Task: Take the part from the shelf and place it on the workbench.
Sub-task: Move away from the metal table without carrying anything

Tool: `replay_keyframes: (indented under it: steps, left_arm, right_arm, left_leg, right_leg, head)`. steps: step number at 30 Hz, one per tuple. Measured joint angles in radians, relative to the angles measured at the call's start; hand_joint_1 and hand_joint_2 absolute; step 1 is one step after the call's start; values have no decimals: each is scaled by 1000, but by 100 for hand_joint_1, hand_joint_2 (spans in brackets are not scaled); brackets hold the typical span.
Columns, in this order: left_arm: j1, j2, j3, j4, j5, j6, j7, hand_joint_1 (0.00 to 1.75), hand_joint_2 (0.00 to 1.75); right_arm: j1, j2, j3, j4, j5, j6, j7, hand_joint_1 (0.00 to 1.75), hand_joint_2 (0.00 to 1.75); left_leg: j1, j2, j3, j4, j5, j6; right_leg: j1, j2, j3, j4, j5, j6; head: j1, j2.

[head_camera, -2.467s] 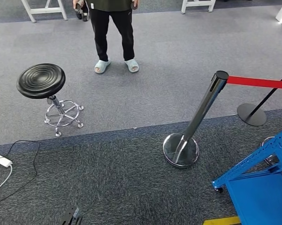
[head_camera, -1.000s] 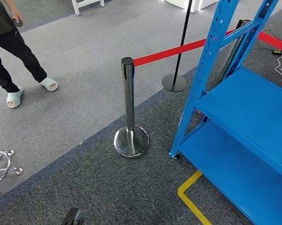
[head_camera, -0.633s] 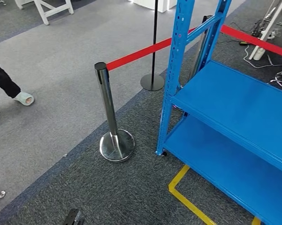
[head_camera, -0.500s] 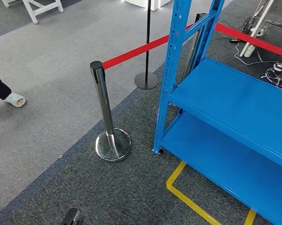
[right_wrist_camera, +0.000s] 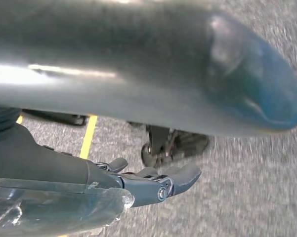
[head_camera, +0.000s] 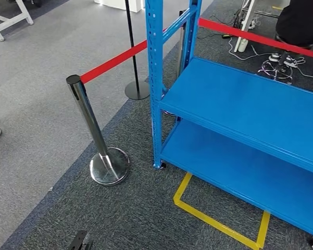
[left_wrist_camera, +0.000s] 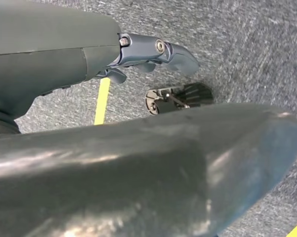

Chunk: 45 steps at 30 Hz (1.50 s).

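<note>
- My left hand [left_wrist_camera: 154, 52] hangs at my side over the dark carpet, its fingers stretched out nearly straight and a little apart, with nothing in them.
- My right hand [right_wrist_camera: 154, 182] hangs the same way on the other side, fingers extended and loosely apart, holding nothing.
- Closest on the floor ahead is a yellow tape outline [head_camera: 210, 219], marked on the carpet just in front of the rack.
- The blue metal shelf [head_camera: 241, 104] stands just beyond the tape, with two flat decks in my head view; both look bare where I can see them.
- I cannot see the part on either deck, so where it lies I cannot tell; it may sit on a level above or further to my right.
- Not having seen it, I cannot judge its weight, stiffness or the spot to grip; I would expect something rigid, but that is a guess.
- To my left a chrome stanchion [head_camera: 92, 133] stands beside the rack's corner post, carrying a red belt [head_camera: 111, 62].
- Farthest off, a person [head_camera: 300, 23] sits beyond the rack.
</note>
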Motion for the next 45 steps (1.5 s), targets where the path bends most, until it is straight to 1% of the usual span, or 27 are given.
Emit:
replay_keyframes:
  steps: [2, 3, 5, 7, 9, 11, 13, 15, 16, 18, 20, 22, 23, 24, 26, 28, 30, 32, 34, 36, 37, 38, 39, 40, 42, 43, 45]
  left_arm:
    - [-2, 0, 0, 0, 0, -1, 0, 0, 0]
    - [-2, 0, 0, 0, 0, -2, 0, 0, 0]
    - [0, 0, 0, 0, 0, -3, 0, 0, 0]
    - [4, -1, 0, 0, -2, -3, -1, 0, 0]
    - [4, -1, 0, 0, -4, -4, -3, 0, 0]
    - [3, 0, 0, 0, -7, -3, -3, 0, 0]
    - [1, 0, 0, 0, -10, -3, -3, 0, 0]
    - [-3, -1, 0, 0, -10, -3, -3, 0, 0]
    - [-5, -1, 0, 0, -10, -3, -2, 0, 0]
    - [-6, -1, 0, 0, -9, -2, 0, 0, 0]
    - [-3, 0, 0, 0, -9, -2, 3, 0, 0]
    - [-1, 0, 0, 0, -9, -2, 5, 0, 0]
    - [-1, 0, 0, 0, -9, -2, 6, 0, 0]
    - [-2, 0, 0, 0, -9, -2, 8, 0, 0]
    - [-3, 0, 0, 0, -8, -2, 12, 0, 0]
    - [-4, 1, 0, 0, -8, -2, 15, 0, 0]
    - [-6, 1, 0, 0, -9, -2, 16, 0, 0]
    - [-9, 1, 0, 0, -9, -2, 17, 0, 0]
    - [-8, 1, 0, 0, -9, -2, 17, 0, 0]
    - [-4, 0, 0, 0, -9, -2, 16, 0, 0]
    - [-2, 0, 0, 0, -9, -2, 16, 0, 44]
    - [-2, 0, 0, 0, -9, -2, 16, 0, 87]
    - [-3, 0, 0, 0, -9, -3, 16, 0, 131]
    - [-3, 1, 0, 0, -9, -3, 17, 0, 175]
    - [-6, 1, 0, 0, -7, -4, 19, 0, 175]
    - [-7, 1, 0, 0, -7, -4, 20, 0, 175]
    - [-8, 1, 0, 0, -6, -5, 22, 0, 175]
  right_arm:
    - [1, 0, 0, 0, 0, -3, 2, 0, 0]
    - [-1, 0, 0, 0, 0, -5, 3, 0, 0]
    - [-4, 0, 0, 0, 0, -6, 3, 0, 0]
    - [-4, 0, 0, 0, -1, -8, 2, 0, 0]
    - [-3, 0, 0, 0, -1, -13, 0, 0, 0]
    - [-4, 0, 0, 0, 0, -16, -1, 0, 0]
    - [-6, -1, 0, 0, 2, -17, -2, 0, 0]
    - [-2, -1, 0, 0, 4, -18, -3, 0, 0]
    - [1, -2, 0, 0, 4, -18, -4, 0, 0]
    - [2, -4, 0, 1, 5, -17, -4, 0, 0]
    - [-3, -5, 1, 2, 5, -15, -5, 0, 0]
    - [-6, -5, 1, 2, 6, -14, -6, 0, 0]
    - [-5, -5, 1, 2, 6, -15, -6, 0, 0]
    - [-4, -6, 1, 2, 5, -17, -5, 0, 0]
    - [-4, -6, 1, 2, 4, -23, -3, 0, 0]
    - [-7, -7, 1, 3, 3, -26, 0, 0, 0]
    - [-8, -7, 1, 4, 1, -31, 2, 0, 0]
    - [-7, -7, 1, 4, 1, -42, 2, 0, 0]
    - [-9, -8, 0, 4, 0, -51, 2, 0, 0]
    - [-12, -8, 0, 4, 0, -57, 5, 0, 0]
    - [-11, -8, 0, 4, 0, -62, 10, 0, 0]
    - [-10, -8, 0, 4, -1, -69, 16, 0, 0]
    - [-9, -8, 0, 4, -4, -76, 24, 0, 0]
    - [-9, -8, -1, 4, -8, -81, 31, 0, 44]
    - [-10, -8, -2, 5, -22, -87, 48, 0, 131]
    - [-11, -8, -2, 5, -27, -88, 55, 0, 175]
    - [-12, -8, -3, 5, -33, -89, 63, 0, 175]
  left_leg:
    - [4, -28, -9, 25, -22, -12]
    - [5, -52, -29, 67, -47, -17]
    - [5, -87, -95, 202, -112, -20]
    - [5, -95, -147, 289, -128, -20]
    - [5, -104, -129, 228, -65, -16]
    - [9, -146, -71, 91, 5, -10]
    - [12, -181, -39, 15, 25, -2]
    - [11, -173, -37, 5, 24, 10]
    - [12, -162, -35, 2, 26, 17]
    - [14, -135, -32, -4, 30, 31]
    - [9, -106, -30, -5, 28, 38]
    - [5, -76, -28, -5, 25, 40]
    - [5, -63, -26, -4, 23, 39]
    - [5, -51, -23, -4, 20, 37]
    - [1, -30, -12, -3, 12, 28]
    - [-6, -13, -3, -1, 5, 18]
    - [-7, 4, 2, -3, 3, 9]
    - [-3, -14, -1, 9, -12, -2]
    - [0, -65, -38, 92, -66, -11]
    - [1, -93, -108, 232, -128, -13]
    - [1, -96, -135, 279, -138, -13]
    - [1, -97, -146, 290, -127, -12]
    - [1, -98, -138, 262, -96, -11]
    - [2, -99, -113, 203, -56, -9]
    - [4, -106, -55, 71, 5, -6]
    - [4, -110, -37, 30, 16, -6]
    - [4, -112, -27, 7, 17, -5]
  right_leg:
    - [-4, 20, 0, -5, 5, -12]
    - [-7, 31, 1, -7, 8, -17]
    - [-7, 54, -1, -8, 10, -21]
    - [-7, 82, -2, -7, 10, -22]
    - [-8, 111, 0, -7, 11, -20]
    - [-8, 139, -1, -5, 12, -14]
    - [-8, 161, -8, -5, 14, -2]
    - [-11, 181, -16, -12, 18, 13]
    - [-11, 176, -19, -11, 17, 19]
    - [-7, 125, -45, 42, -19, 27]
    - [-5, 62, -107, 172, -88, 32]
    - [-6, 43, -153, 271, -123, 35]
    - [-6, 39, -149, 268, -112, 35]
    - [-7, 33, -124, 225, -86, 35]
    - [-5, -8, -44, 86, -24, 31]
    - [-3, -37, 1, 6, 2, 20]
    - [0, -20, 0, 1, 2, 5]
    - [-2, 2, -3, -1, 5, -8]
    - [-7, 26, -5, -4, 9, -19]
    - [-7, 48, -7, -4, 10, -24]
    - [-7, 58, -8, -4, 10, -25]
    - [-7, 67, -7, -4, 11, -25]
    - [-7, 75, -6, -4, 11, -24]
    - [-8, 82, -5, -4, 11, -22]
    - [-5, 92, -5, -1, 10, -13]
    - [-3, 94, -6, 2, 9, -9]
    - [0, 96, -8, 6, 8, -6]
  head:
    - [-2, 0]
    - [-3, 0]
    - [-6, 0]
    - [-7, 0]
    - [-7, 0]
    - [-8, 0]
    - [-9, 0]
    - [-8, 0]
    - [-8, 0]
    - [0, 0]
    - [7, 0]
    - [7, 0]
    - [7, 0]
    - [7, 0]
    - [8, 0]
    - [5, 0]
    - [2, 0]
    - [0, 0]
    - [-4, 0]
    - [-7, 0]
    - [-8, 0]
    - [-8, 0]
    - [-8, 0]
    - [-8, 0]
    - [-10, 0]
    - [-11, 0]
    - [-13, 0]
